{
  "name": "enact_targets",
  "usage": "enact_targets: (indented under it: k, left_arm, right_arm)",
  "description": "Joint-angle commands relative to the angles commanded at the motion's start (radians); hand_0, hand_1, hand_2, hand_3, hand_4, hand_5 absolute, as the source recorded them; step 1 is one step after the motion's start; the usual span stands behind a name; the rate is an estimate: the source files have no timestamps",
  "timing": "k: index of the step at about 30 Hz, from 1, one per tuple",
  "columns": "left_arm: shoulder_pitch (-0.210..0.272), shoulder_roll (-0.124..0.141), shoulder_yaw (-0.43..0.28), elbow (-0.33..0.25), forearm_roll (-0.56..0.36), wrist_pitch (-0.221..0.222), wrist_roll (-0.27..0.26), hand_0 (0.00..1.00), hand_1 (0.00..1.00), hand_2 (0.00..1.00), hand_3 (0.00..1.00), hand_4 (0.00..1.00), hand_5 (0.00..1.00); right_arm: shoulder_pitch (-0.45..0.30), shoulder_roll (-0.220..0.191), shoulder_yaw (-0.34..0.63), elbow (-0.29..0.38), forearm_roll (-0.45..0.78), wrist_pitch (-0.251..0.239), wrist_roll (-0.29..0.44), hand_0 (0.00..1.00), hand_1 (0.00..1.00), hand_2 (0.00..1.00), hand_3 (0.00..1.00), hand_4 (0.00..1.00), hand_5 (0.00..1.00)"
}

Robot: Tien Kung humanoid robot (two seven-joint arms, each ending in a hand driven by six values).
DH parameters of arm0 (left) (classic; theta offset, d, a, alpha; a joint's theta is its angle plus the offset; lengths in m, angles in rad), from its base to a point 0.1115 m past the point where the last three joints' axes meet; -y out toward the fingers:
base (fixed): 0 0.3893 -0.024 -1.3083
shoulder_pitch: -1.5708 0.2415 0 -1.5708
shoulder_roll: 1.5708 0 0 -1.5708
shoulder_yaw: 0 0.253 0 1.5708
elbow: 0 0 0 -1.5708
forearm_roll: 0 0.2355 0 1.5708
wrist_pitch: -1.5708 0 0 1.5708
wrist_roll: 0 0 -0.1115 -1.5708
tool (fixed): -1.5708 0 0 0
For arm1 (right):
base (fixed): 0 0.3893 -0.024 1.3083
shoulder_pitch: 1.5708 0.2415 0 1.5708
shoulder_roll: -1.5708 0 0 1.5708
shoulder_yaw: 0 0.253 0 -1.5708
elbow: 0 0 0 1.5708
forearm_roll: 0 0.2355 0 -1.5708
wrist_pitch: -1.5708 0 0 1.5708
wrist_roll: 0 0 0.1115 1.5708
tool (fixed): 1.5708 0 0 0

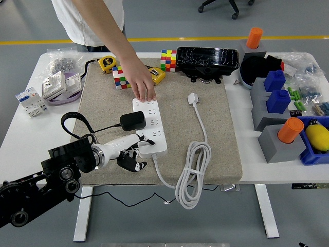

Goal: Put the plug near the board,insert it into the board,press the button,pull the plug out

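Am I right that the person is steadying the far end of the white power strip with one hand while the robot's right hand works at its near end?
Not quite: it is the robot's left hand, coming in from the picture's left, that is at the near end of the white power strip. The person's hand does press on the far end. The head view shows this; no right arm is in view.
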Motion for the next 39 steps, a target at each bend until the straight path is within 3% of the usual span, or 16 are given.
enact_targets:
  k: [11,24,25,26,30,31,35,36,37,39]
  left_arm:
    - [-0.002,-0.005,0.005,0.019,-0.009,-0.002,0.004,0.093,0.046,0.154,0.859,0.627,0.002]
    - [0.006,-0.005,-0.031,-0.009,-0.014,0.031,-0.072,0.105,0.048,0.155,0.784,0.616,0.002]
    - [0.008,-0.005,-0.034,-0.008,-0.014,0.035,-0.08,0.179,0.111,0.225,0.679,0.733,0.051]
    - [0.008,-0.005,-0.035,-0.008,-0.014,0.037,-0.084,0.179,0.111,0.225,0.679,0.733,0.051]
    - [0.015,-0.009,-0.044,0.004,-0.062,0.071,-0.123,0.179,0.111,0.225,0.679,0.733,0.051]
    - [0.017,-0.009,-0.043,0.007,-0.079,0.09,-0.138,0.221,0.183,0.288,0.596,0.756,0.128]
    - [0.023,-0.013,-0.039,0.023,-0.076,0.167,-0.195,0.221,0.183,0.288,0.596,0.756,0.128]
    - [0.023,-0.013,-0.04,0.025,-0.075,0.176,-0.199,0.221,0.183,0.288,0.596,0.756,0.128]
    - [0.024,-0.013,-0.041,0.026,-0.073,0.181,-0.198,0.249,0.27,0.384,0.583,0.744,0.175]
    - [0.023,-0.011,-0.043,0.027,-0.067,0.178,-0.184,0.249,0.27,0.384,0.583,0.744,0.175]
  right_arm:
    - [0.0,0.002,-0.003,0.0,0.001,0.0,0.0,0.679,0.687,0.694,0.598,0.933,0.528]
    - [0.001,0.003,-0.001,0.0,0.0,0.0,0.0,0.678,0.686,0.694,0.597,0.933,0.528]
    - [0.001,0.004,-0.001,0.0,0.0,0.0,0.001,0.679,0.687,0.694,0.597,0.933,0.528]
    - [0.001,0.004,-0.001,0.001,0.0,0.0,0.001,0.679,0.687,0.694,0.597,0.933,0.528]
    - [0.0,0.005,-0.002,0.0,0.001,0.0,0.001,0.679,0.687,0.694,0.597,0.933,0.528]
    - [0.0,0.004,-0.002,-0.001,0.001,0.0,0.0,0.679,0.687,0.693,0.597,0.933,0.528]
    - [0.001,0.003,-0.004,-0.001,0.002,0.0,0.0,0.679,0.687,0.693,0.597,0.933,0.528]
    - [0.001,0.003,-0.004,-0.001,0.002,0.0,0.0,0.679,0.687,0.693,0.597,0.933,0.528]
    - [0.002,0.004,-0.004,-0.001,0.002,0.0,0.0,0.679,0.687,0.694,0.596,0.933,0.528]
    - [0.003,0.003,-0.005,0.0,0.002,0.0,0.0,0.679,0.687,0.694,0.596,0.933,0.528]
